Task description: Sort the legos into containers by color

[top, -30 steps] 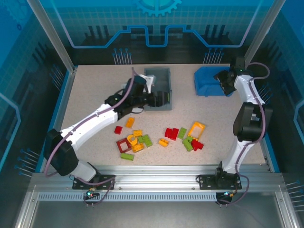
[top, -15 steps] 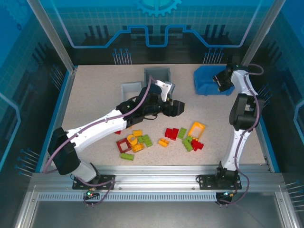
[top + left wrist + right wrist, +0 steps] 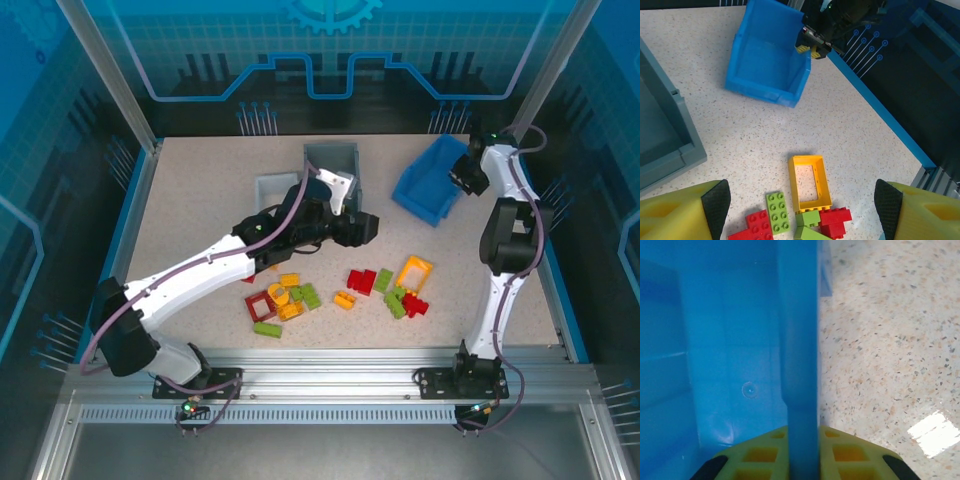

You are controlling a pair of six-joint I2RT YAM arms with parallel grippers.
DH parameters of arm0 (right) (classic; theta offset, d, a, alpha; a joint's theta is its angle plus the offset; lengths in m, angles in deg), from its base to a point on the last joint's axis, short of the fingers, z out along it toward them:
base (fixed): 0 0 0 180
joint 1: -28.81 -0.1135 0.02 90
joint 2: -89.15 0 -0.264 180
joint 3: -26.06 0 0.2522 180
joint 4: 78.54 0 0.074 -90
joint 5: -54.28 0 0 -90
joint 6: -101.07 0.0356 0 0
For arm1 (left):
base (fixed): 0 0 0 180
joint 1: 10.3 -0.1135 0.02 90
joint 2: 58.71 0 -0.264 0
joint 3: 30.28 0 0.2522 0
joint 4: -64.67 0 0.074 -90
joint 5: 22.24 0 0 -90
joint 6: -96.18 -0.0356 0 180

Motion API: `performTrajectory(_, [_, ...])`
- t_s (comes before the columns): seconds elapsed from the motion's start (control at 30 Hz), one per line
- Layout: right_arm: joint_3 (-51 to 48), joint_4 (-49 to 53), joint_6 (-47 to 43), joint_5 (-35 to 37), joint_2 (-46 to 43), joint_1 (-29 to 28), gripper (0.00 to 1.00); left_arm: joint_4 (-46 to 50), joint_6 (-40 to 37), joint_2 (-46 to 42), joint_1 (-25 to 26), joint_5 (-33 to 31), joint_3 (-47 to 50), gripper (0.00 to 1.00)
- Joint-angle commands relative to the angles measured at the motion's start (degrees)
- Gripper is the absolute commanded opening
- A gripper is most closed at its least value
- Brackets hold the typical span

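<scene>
Top view: my right gripper (image 3: 463, 176) is clamped on the rim of the blue bin (image 3: 420, 195), which sits skewed at the back right. My left gripper (image 3: 362, 228) hangs spread wide near the grey bin (image 3: 332, 160), with the legos (image 3: 290, 297) scattered nearer the front.

Left wrist cam: jaws wide apart, yellow frame brick (image 3: 794, 185) on the table between them.

Right wrist cam: the bin wall (image 3: 797, 365) is pinched between my yellow fingers (image 3: 760, 456).

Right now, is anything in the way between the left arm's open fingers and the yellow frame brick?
Nothing visible is. The left fingers stand open above the table, and the yellow frame brick lies in plain sight between them. A green brick and red bricks crowd its near end, though.
</scene>
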Motion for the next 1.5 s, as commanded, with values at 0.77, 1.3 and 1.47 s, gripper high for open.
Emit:
performTrajectory(0.77, [-3.22, 0.41, -29.86, -8.37, -3.23, -8.76, 0.18, 7.49, 5.4, -10.73, -0.91, -1.01, 9.66, 0.78])
performTrajectory(1.3, [-1.27, -1.39, -25.2, -12.09, 0.31, -10.05, 0.31, 7.42, 6.08, -10.12, -0.11, -0.67, 9.59, 0.78])
performTrajectory(1.47, [-3.55, -1.8, -23.45, -7.58, -6.32, -10.06, 0.61, 7.63, 6.08, -9.77, 0.52, -0.1, 9.48, 0.78])
